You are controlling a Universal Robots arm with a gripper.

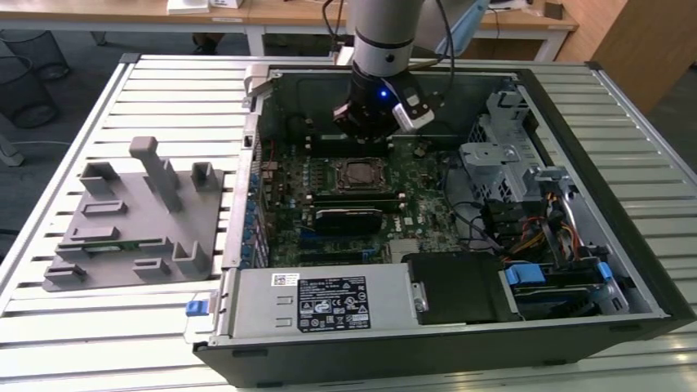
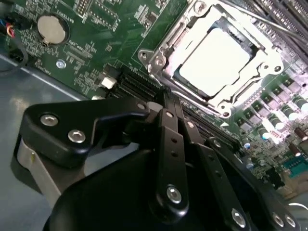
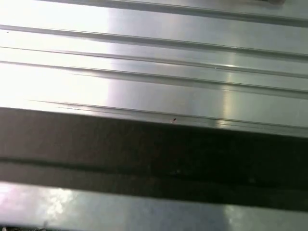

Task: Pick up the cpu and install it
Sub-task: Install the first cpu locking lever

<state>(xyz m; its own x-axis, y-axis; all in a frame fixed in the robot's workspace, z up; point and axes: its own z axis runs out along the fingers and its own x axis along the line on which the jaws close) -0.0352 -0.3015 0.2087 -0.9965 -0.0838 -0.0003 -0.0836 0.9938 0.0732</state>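
The cpu, a flat square chip with a bright silver top, lies inside the metal frame of the socket on the green motherboard. In the exterior view the cpu sits mid-board inside the open computer case. My gripper hangs just behind the socket, a little above the board. In the second wrist view the black links of the gripper meet at one point short of the socket, shut, with nothing between them. It does not touch the chip.
A grey moulded parts holder lies on the slatted metal table at the exterior view's left. Inside the case are a power supply at the front, a black block below the socket, and drive cages with cables at the right.
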